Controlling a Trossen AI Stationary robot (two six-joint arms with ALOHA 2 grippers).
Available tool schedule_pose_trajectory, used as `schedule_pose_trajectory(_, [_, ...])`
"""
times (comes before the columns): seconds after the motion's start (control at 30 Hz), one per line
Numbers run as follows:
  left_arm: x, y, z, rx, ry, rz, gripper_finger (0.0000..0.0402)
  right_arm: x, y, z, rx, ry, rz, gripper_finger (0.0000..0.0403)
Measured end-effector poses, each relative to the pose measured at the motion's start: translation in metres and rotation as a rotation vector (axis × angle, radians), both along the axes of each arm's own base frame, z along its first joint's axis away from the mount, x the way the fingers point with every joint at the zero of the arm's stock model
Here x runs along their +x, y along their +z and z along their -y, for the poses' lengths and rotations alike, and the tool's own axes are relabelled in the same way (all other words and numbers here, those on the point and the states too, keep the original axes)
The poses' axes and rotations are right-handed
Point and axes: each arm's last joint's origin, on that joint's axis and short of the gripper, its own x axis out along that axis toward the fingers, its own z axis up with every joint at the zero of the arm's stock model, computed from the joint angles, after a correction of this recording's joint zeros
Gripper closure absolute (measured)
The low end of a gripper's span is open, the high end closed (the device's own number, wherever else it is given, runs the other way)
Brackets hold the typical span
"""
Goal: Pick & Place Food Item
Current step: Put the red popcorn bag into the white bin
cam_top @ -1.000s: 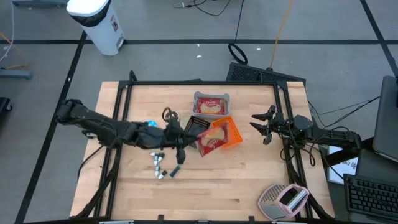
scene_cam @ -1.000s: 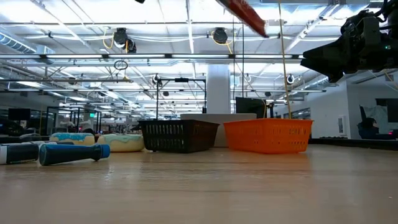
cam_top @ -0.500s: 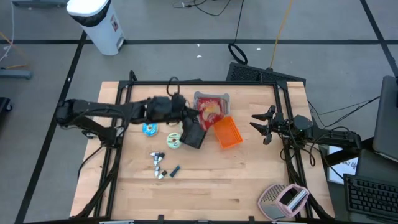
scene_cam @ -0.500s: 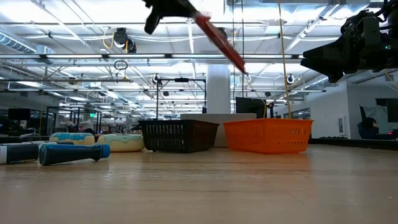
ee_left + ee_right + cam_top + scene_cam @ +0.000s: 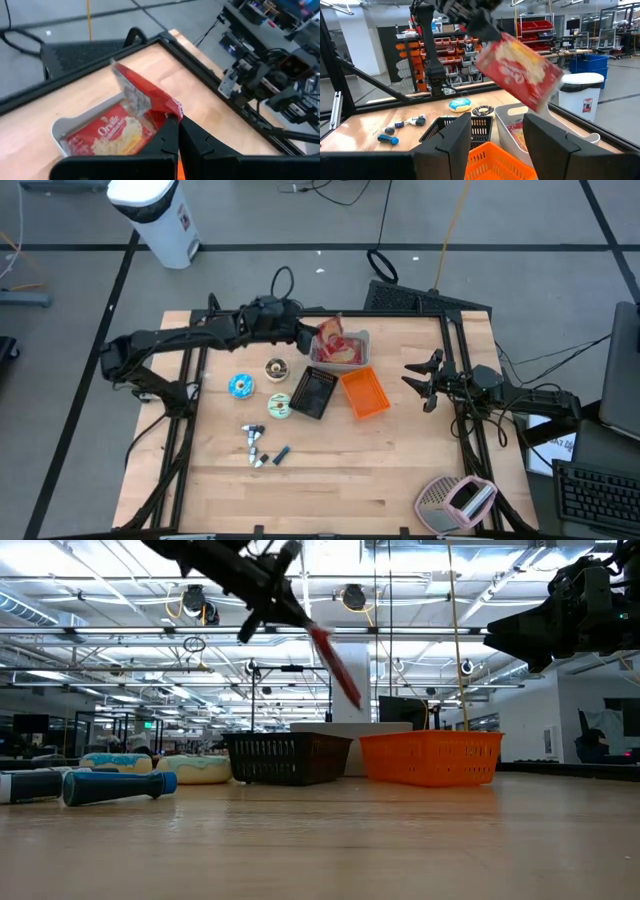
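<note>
My left gripper [image 5: 307, 336] is at the table's far middle, shut on a red popcorn bag [image 5: 330, 337]. It holds the bag in the air over a pale bin [image 5: 362, 338]. A second red popcorn bag [image 5: 107, 132] lies flat inside that bin. In the low view the held bag [image 5: 335, 662] slants down from the gripper [image 5: 272, 592]. My right gripper [image 5: 420, 380] waits open at the table's right side, with nothing between its fingers [image 5: 445, 142]. My left gripper pinches the held bag by one end edge [image 5: 169, 116] between its two shut fingers. The fingers reach in from the table's left, slanting slightly down. The bag is lifted clear above the bin, tilted, with its free end lower than the fingers.
A black basket [image 5: 313, 392] and an orange basket [image 5: 362, 393] stand mid-table, nearer than the bin. Three doughnuts [image 5: 240, 386] [image 5: 276, 368] [image 5: 279, 406] lie left of them. Small tools [image 5: 256, 446] lie nearer the front. A metal frame [image 5: 455, 330] borders the table.
My left gripper has swung from above the black basket toward the table's far edge and rolled as it went. It has carried the popcorn bag with it, shut throughout. The bag now hangs tilted over the pale bin.
</note>
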Motion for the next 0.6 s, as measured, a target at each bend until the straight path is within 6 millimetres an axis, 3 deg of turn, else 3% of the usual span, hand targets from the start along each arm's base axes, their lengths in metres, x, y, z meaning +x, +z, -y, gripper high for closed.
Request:
schedule_pose_trajectory(0.33, [0.028, -0.043, -0.035, -0.133, -0.120, 0.020, 0.0402, 0.000, 0.000, 0.000, 0.000, 0.000, -0.002, 0.0236])
schedule_pose_trajectory(0.6, [0.038, -0.062, -0.040, -0.212, -0.179, -0.010, 0.0402, 0.000, 0.000, 0.000, 0.000, 0.000, -0.001, 0.0236])
